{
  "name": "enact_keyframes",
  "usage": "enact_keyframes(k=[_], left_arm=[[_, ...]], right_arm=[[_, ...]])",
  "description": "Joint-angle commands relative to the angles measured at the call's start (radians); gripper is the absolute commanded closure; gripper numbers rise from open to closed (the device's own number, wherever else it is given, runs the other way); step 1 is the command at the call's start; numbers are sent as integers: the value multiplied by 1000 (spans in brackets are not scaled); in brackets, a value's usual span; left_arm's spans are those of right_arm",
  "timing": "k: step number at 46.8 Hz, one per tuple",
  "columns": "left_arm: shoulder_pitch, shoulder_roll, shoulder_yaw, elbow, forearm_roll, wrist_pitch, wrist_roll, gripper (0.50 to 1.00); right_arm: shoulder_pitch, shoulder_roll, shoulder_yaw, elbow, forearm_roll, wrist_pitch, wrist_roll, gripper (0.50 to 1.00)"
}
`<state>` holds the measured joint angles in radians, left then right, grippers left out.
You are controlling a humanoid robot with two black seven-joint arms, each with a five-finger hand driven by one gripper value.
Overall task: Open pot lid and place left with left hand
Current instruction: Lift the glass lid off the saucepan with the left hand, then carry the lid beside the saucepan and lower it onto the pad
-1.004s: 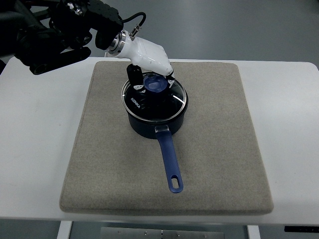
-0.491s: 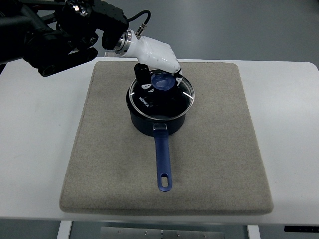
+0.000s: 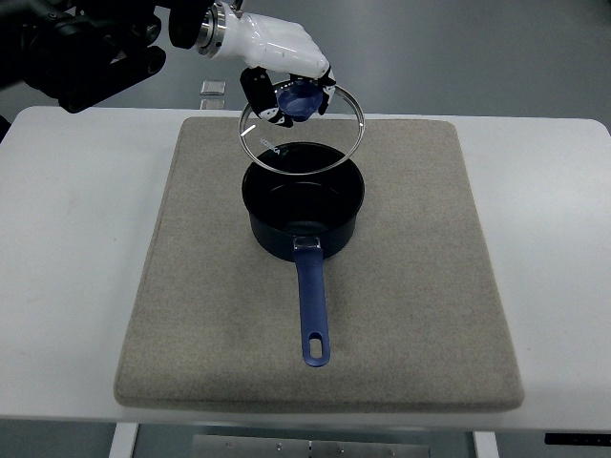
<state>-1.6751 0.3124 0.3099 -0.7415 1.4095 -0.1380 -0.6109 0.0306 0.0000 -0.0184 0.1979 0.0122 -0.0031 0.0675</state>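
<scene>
Overhead, round glass lid (image 3: 302,134), robot hand (image 3: 277,48).

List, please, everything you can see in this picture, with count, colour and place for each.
pot: one, dark blue, uncovered, at mat centre, long handle toward the near edge.
lid: one, clear glass with metal rim and blue knob, held in the air above the pot's far rim.
mat: one, grey-beige, covering the middle of the table.
table: one, white, under the mat.
small block: one, pale, beyond the mat's far left corner; too small to identify.
left hand: one, white with dark fingers, gripping the lid's knob, on a black arm from the upper left.
</scene>
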Motion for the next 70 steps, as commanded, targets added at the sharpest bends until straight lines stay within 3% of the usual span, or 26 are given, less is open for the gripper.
enact_keyframes(k=[1, 28, 70], left_arm=[[0, 36, 6, 2, 9, 6, 0, 1000], [74, 277, 77, -41, 23, 132, 0, 1000], [252, 254, 106, -85, 63, 164, 0, 1000]], right_arm=[[0, 0, 0, 0, 0, 0, 0, 583], [0, 0, 0, 0, 0, 0, 0, 583], [0, 0, 0, 0, 0, 0, 0, 583]])
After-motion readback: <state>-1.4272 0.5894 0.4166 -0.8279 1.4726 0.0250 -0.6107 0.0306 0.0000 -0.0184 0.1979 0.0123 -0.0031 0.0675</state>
